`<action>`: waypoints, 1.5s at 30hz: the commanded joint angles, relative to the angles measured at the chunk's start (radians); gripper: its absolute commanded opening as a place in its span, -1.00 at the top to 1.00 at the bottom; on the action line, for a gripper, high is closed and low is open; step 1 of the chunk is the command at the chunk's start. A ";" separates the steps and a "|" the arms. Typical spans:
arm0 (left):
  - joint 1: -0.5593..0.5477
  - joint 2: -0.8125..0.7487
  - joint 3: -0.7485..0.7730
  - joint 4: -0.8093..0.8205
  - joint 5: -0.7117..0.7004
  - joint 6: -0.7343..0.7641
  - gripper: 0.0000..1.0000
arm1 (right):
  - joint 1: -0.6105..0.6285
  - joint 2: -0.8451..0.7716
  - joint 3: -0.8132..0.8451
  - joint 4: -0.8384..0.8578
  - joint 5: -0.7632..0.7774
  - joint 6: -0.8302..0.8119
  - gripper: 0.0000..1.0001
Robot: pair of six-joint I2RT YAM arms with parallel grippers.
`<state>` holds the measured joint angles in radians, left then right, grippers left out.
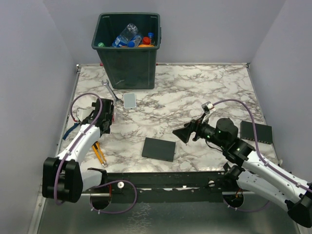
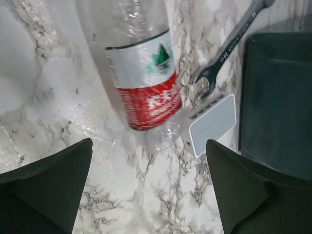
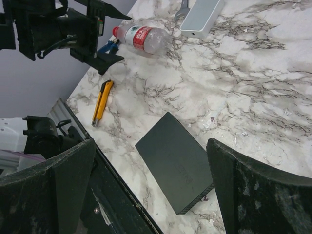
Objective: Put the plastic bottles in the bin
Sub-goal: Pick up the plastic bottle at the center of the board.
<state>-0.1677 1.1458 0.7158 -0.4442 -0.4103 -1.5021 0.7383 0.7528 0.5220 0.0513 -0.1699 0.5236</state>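
Observation:
One clear plastic bottle (image 2: 141, 73) with a white and red label lies on the marble table, just ahead of my left gripper (image 2: 148, 190). That gripper is open and empty, its jaws wide apart short of the bottle. The same bottle (image 3: 144, 38), with a red cap, shows in the right wrist view beside the left arm (image 3: 63, 27). In the top view the left gripper (image 1: 111, 111) hides it. The dark green bin (image 1: 129, 48) stands at the back and holds several bottles (image 1: 127, 35). My right gripper (image 1: 183, 134) is open and empty above a flat black plate (image 3: 175, 161).
A wrench (image 1: 111, 91) and a small grey box (image 1: 129, 100) lie in front of the bin. A yellow utility knife (image 1: 100, 153) lies near the left arm. Black plates lie at front centre (image 1: 159, 149) and at the right edge (image 1: 256, 131).

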 commanded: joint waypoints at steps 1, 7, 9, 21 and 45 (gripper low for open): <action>-0.005 0.104 0.058 -0.100 -0.101 -0.137 -0.98 | 0.004 -0.006 0.008 0.020 -0.016 0.000 -0.99; 0.009 0.231 0.152 -0.125 -0.130 -0.147 -0.98 | 0.003 -0.008 0.003 0.010 -0.014 0.000 -0.99; 0.034 0.278 0.180 -0.123 -0.130 -0.132 -0.98 | 0.003 -0.006 0.002 0.010 -0.014 0.000 -0.99; 0.116 0.497 0.236 0.006 -0.031 0.074 -0.94 | 0.004 0.040 0.036 0.027 -0.046 0.003 -0.99; 0.070 -0.272 0.013 0.342 0.495 0.639 0.39 | 0.007 0.378 0.295 0.085 -0.402 -0.034 -1.00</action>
<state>-0.0914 1.0542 0.7193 -0.1928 -0.1547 -1.0225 0.7383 1.0428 0.7658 0.0734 -0.4374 0.4911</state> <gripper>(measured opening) 0.346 0.996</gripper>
